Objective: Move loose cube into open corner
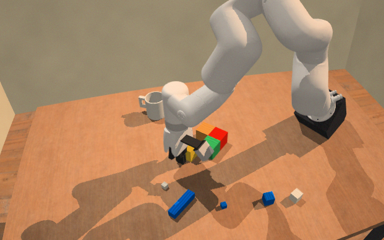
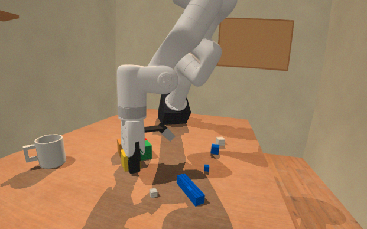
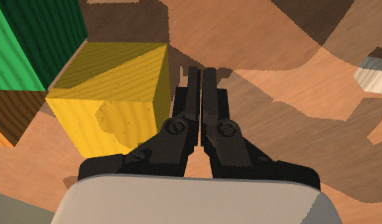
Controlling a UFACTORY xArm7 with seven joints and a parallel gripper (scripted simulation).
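Observation:
The yellow cube point(image 3: 112, 95) sits on the table close to the green cube point(image 3: 22, 47) and the orange cube point(image 3: 4, 122), slightly turned against them. It also shows in the top view point(image 1: 191, 153) and the exterior view point(image 2: 124, 159). The orange cube point(image 1: 205, 130), red cube point(image 1: 219, 135) and green cube point(image 1: 214, 145) form an L. My gripper point(image 3: 201, 85) is shut and empty, its fingers down at the table right beside the yellow cube's outer side face. It shows in the top view point(image 1: 177, 157) and the exterior view point(image 2: 134, 165).
A white mug point(image 1: 153, 105) stands behind the cubes. A long blue block point(image 1: 181, 203), two small blue cubes point(image 1: 268, 198) point(image 1: 223, 205) and two small white cubes point(image 1: 296, 195) point(image 1: 164, 185) lie toward the front of the table. The arm's black base point(image 1: 322, 119) is at the back right.

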